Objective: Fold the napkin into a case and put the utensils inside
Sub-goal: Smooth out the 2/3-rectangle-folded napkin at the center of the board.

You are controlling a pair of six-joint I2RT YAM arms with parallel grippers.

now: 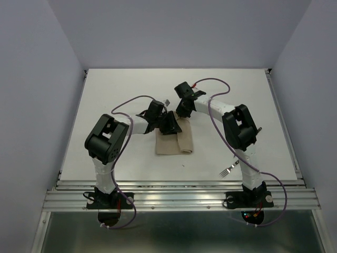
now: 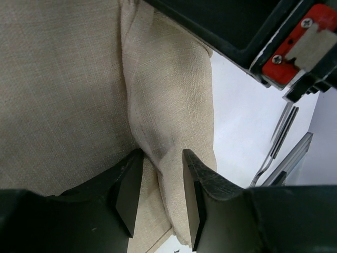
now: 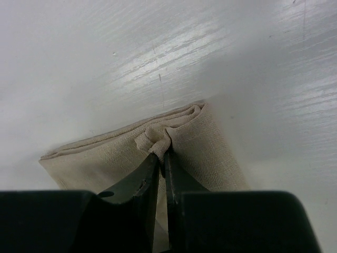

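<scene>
**Napkin mid-fold, cutlery not yet in**

The napkin (image 1: 169, 145) lies mid-tabletop (image 1: 116, 95) between the two arms. It is a plain beige cloth in several layers, with its right side turned over into a soft, rounded flap. The right claw (image 3: 162, 163) is clamped on a puckered bunch at the napkin's far edge, jaws nearly together. The left claw (image 2: 160, 197) straddles the flap's raised ridge, jaws apart with cloth between them; whether it grips yet I cannot tell. I judge the fold into a case is the step in hand. Next, both claws would need to carry the flap over evenly. The fork (image 1: 230, 169) lies near the right arm's base.
</scene>
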